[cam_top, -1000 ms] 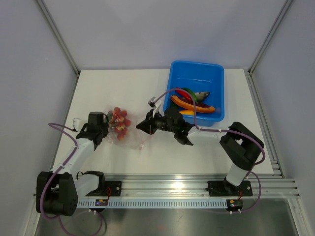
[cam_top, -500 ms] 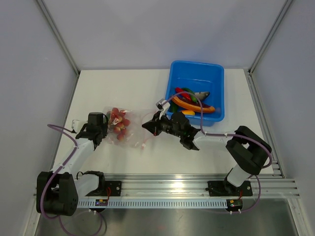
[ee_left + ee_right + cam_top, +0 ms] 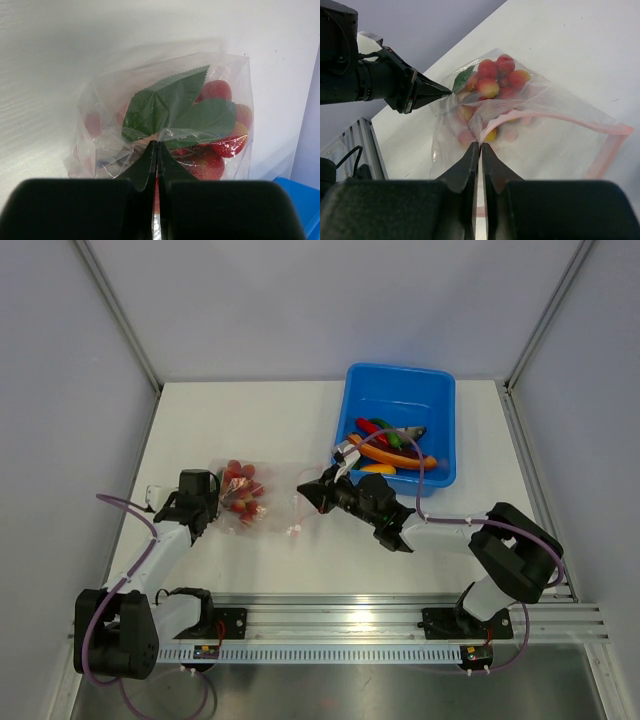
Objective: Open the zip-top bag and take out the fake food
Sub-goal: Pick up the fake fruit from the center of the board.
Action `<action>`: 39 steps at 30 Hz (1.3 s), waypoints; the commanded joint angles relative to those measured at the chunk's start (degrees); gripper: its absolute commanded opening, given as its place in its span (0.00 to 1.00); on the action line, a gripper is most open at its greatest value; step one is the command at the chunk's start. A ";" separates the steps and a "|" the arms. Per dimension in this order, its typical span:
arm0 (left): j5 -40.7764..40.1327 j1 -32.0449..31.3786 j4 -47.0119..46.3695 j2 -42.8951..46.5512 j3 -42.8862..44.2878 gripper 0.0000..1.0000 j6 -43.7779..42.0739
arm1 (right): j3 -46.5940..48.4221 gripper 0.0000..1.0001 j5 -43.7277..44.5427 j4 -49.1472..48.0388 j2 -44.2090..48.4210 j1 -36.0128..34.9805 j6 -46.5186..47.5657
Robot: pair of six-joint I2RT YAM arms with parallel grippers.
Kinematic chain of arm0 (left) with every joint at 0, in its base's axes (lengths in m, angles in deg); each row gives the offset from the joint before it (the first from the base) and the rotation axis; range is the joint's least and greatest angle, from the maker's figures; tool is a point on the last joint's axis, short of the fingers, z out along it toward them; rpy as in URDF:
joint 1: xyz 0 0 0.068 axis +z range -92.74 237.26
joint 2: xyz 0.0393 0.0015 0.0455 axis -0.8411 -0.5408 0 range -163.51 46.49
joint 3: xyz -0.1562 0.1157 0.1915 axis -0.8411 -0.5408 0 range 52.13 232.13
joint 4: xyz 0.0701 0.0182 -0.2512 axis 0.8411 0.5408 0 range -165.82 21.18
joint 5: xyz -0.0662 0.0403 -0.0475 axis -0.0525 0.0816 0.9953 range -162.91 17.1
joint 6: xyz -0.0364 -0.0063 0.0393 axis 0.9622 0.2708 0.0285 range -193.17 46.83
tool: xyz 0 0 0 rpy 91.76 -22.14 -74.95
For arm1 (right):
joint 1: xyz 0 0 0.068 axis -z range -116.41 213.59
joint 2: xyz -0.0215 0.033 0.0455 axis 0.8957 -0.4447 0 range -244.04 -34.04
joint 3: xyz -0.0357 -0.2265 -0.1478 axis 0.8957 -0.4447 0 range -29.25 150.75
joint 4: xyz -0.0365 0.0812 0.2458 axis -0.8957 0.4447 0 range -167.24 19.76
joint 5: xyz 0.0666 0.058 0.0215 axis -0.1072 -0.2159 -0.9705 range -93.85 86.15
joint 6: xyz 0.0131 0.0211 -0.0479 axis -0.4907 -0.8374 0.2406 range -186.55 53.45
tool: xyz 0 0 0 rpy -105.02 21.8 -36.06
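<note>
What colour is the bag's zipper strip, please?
Pink zipper strip, clearest in the right wrist view.

You are looking down on a robotics lab test cell: a white table [image 3: 250, 420] is boxed in by plain grey panels [image 3: 330, 300] set on aluminium struts [image 3: 118, 312]. The left arm [image 3: 158, 545] and the right arm [image 3: 445, 528] are bolted to a slotted metal rail [image 3: 340, 612] along the near edge, and purple cables [image 3: 115, 498] loop off their joints. The props are plastic fake food [image 3: 243, 490] in a zip-top bag [image 3: 275, 510] and more of it in a blue tub [image 3: 400, 405]
</note>
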State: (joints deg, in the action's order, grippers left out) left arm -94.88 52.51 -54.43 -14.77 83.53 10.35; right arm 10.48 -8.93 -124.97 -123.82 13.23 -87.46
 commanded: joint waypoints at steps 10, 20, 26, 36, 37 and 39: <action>-2.28 0.71 0.32 -1.67 1.47 0.00 0.85 | -1.14 0.41 4.29 -4.75 2.15 -0.52 1.48; -1.58 1.77 -0.38 -4.31 1.47 0.00 0.85 | -2.37 0.35 10.17 -2.64 2.68 -0.52 0.78; -1.05 1.85 -0.82 -4.93 1.65 0.00 0.32 | 0.26 0.33 7.83 -0.79 -2.15 -0.52 -0.45; 0.70 1.77 -3.89 -5.28 1.91 0.00 -3.28 | 7.55 0.36 0.60 2.72 -10.94 -0.61 0.43; 1.06 1.77 -3.90 -5.28 2.09 0.00 -3.46 | 8.60 0.37 0.08 2.99 -11.38 -0.61 0.60; 1.32 1.77 -3.81 -5.02 2.44 0.00 -4.50 | 9.84 0.39 -0.89 4.38 -12.35 -0.70 1.22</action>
State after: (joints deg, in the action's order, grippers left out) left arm -94.27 53.95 -56.22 -19.40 83.68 8.19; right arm 16.75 -7.05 -121.03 -135.21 13.20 -87.33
